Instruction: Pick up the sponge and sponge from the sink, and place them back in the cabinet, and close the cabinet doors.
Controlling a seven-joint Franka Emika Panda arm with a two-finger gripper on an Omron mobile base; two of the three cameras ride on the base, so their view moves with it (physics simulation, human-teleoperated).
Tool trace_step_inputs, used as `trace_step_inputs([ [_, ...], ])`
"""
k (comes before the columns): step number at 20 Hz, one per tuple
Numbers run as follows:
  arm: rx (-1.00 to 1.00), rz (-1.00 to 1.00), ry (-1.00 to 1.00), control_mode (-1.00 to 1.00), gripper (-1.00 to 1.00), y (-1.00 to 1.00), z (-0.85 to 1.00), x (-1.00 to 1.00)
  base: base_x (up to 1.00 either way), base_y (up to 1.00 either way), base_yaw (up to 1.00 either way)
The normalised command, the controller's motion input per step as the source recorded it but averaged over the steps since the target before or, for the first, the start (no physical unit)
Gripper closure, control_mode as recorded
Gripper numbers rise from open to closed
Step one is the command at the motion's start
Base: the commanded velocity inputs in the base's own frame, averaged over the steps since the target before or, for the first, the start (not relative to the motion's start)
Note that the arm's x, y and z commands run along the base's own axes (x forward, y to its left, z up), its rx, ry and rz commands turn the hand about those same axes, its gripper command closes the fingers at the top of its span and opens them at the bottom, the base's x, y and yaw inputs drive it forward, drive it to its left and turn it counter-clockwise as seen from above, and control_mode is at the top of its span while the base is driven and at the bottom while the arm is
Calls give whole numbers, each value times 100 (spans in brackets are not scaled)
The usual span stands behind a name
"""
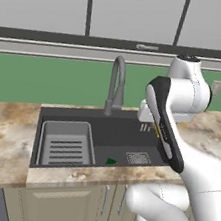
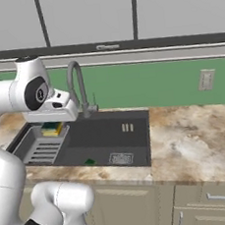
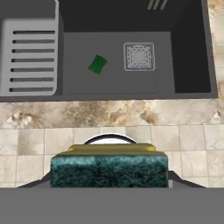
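Note:
My gripper (image 3: 109, 174) is shut on one sponge (image 3: 109, 169), dark green scrub layer facing the camera and yellow base behind. In the right base view this sponge (image 2: 52, 128) hangs under the gripper (image 2: 53, 122), above the left end of the sink (image 2: 138, 146). The second sponge (image 3: 97, 64) lies green side up on the dark sink floor (image 3: 183, 52), left of the drain. It also shows as a small green patch near the front wall, the sponge (image 1: 110, 161) (image 2: 90, 162). A cabinet and its doors are in view below the counter.
A light grey ribbed rack (image 1: 66, 143) (image 3: 30, 57) fills the sink's left part. The gooseneck faucet (image 1: 116, 83) (image 2: 76, 84) rises behind the basin. Marble counter (image 2: 197, 144) surrounds the sink. Beige base doors (image 1: 82, 204) sit below, grey wall cabinets (image 1: 133, 10) above.

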Motion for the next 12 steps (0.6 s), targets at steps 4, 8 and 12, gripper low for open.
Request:
trace_step_inputs([
  [4,0,0,0,100,100,0,0,0,-37,0,-32],
  [8,0,0,0,100,100,0,0,0,-36,0,-35],
  [12,0,0,0,100,100,0,0,0,-22,0,-39],
])
